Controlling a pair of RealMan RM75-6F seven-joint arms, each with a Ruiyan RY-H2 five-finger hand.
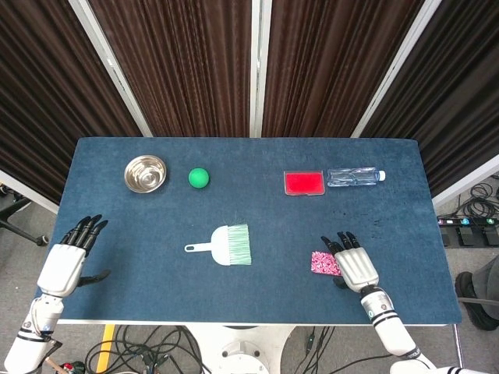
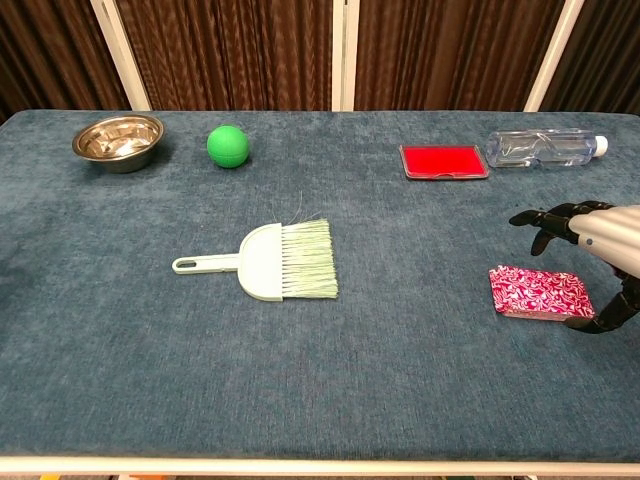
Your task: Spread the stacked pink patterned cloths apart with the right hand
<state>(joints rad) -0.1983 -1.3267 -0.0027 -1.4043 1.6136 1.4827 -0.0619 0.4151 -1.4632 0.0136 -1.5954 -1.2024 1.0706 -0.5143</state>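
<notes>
The small folded stack of pink patterned cloths (image 2: 541, 293), lying well right of the pale green hand brush (image 2: 270, 262), looks light, soft and easy to slide, so the right hand (image 1: 355, 261), fingers (image 2: 548, 217) spread and empty over it, should probably grip it by its edges.

Count on table: one steel bowl (image 1: 145, 172), one green ball (image 1: 199, 178), one red tray (image 1: 304, 183), one clear plastic bottle (image 1: 355, 178), one hand brush (image 1: 224, 245) with green bristles, one stack of pink patterned cloths (image 2: 541, 293); layers not resolvable. Robot hands: two.
</notes>
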